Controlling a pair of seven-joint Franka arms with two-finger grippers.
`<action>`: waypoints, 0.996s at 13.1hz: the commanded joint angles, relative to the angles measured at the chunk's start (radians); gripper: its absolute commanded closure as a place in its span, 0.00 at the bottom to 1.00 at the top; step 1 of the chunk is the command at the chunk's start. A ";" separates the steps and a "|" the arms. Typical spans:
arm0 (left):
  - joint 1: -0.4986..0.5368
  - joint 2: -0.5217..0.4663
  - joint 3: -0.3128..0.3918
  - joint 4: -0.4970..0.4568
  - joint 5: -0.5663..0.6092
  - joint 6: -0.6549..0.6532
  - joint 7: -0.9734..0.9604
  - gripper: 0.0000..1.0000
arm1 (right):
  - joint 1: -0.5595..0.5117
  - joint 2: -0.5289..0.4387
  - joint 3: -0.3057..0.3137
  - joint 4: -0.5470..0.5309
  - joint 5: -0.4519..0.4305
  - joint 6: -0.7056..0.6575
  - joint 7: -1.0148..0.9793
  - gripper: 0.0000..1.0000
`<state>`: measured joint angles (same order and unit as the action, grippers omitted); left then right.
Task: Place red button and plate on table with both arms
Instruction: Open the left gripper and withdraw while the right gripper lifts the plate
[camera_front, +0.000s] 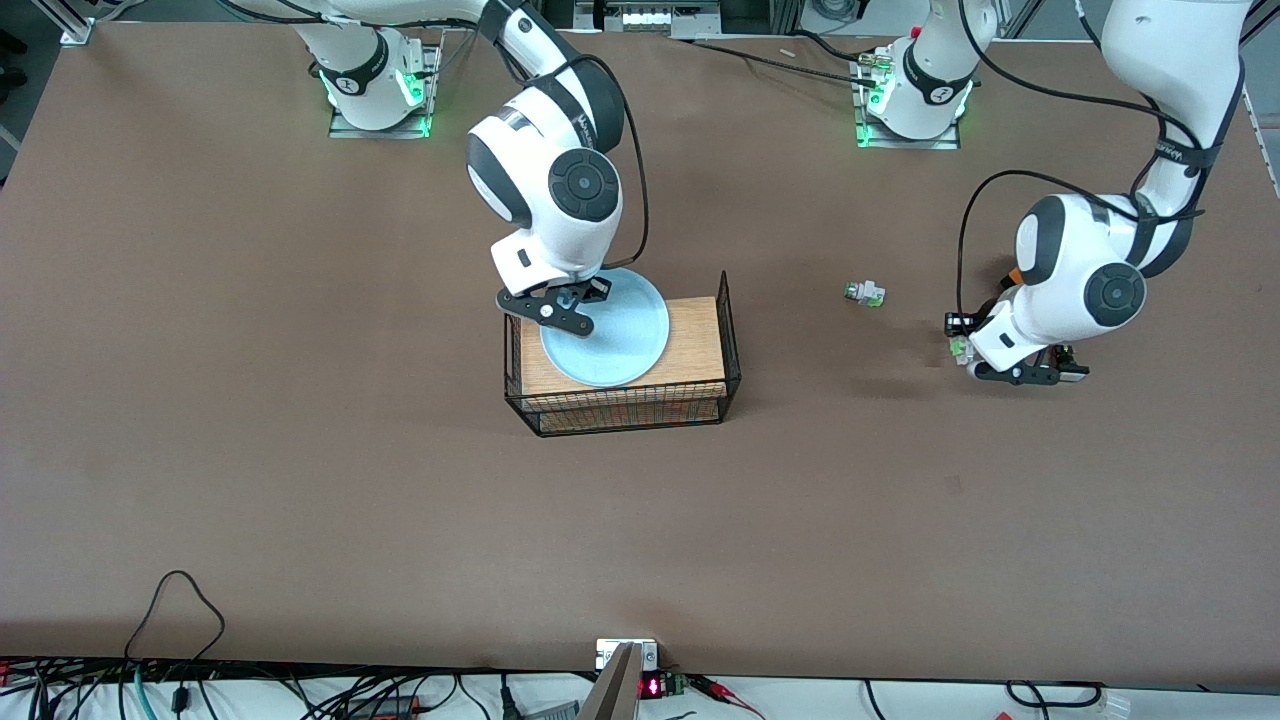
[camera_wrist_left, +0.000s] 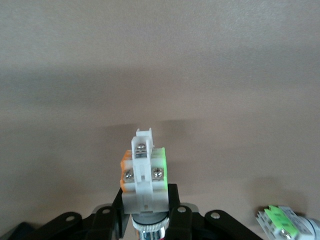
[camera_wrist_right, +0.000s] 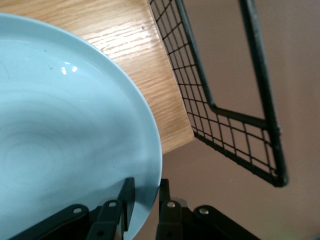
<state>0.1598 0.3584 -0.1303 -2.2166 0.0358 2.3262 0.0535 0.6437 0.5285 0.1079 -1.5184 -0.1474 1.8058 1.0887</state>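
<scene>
Two white jointed robot arms work over a wide, matte brown tabletop.

The right hand, just above the centre of the front view, is closing on the rim of a round, glossy, light blue plate. The right wrist view shows one black finger above the rim and the other below it, not yet clenched on the edge. An edge grip suits a shallow plate, since a two-finger hand has nothing else to catch.

The plate lies on a small pale wooden board framed by a black wire mesh basket. It is not yet on the tabletop, so it probably has to be lifted clear of the mesh.

The left hand, at the right of the front view, hangs low over the tabletop. It grasps a tiny push-button switch by its silver collar, with the whitish body and its green and orange tabs pointing away from the wrist. The cap is hidden, so its red colour cannot be confirmed. Gripping the collar seems to keep the blocky body free to set down.

A similar whitish switch with a green tab rests on the tabletop between the basket and the left hand.

The arms' bases stand along the top edge. Cables and a small red-lit device line the bottom edge.
</scene>
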 joint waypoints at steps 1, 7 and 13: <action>-0.016 0.020 0.015 -0.012 -0.019 0.045 0.026 0.97 | -0.002 0.005 -0.002 0.015 0.021 -0.028 0.005 0.92; -0.032 -0.022 0.012 0.008 -0.017 -0.040 0.028 0.00 | -0.016 0.005 -0.010 0.018 0.112 -0.028 0.007 1.00; -0.059 -0.088 0.014 0.274 -0.016 -0.368 0.012 0.00 | -0.047 -0.010 -0.010 0.021 0.175 -0.037 0.010 1.00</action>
<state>0.1172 0.2847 -0.1303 -2.0407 0.0357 2.0707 0.0534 0.6129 0.5253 0.0956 -1.5022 0.0062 1.7894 1.0885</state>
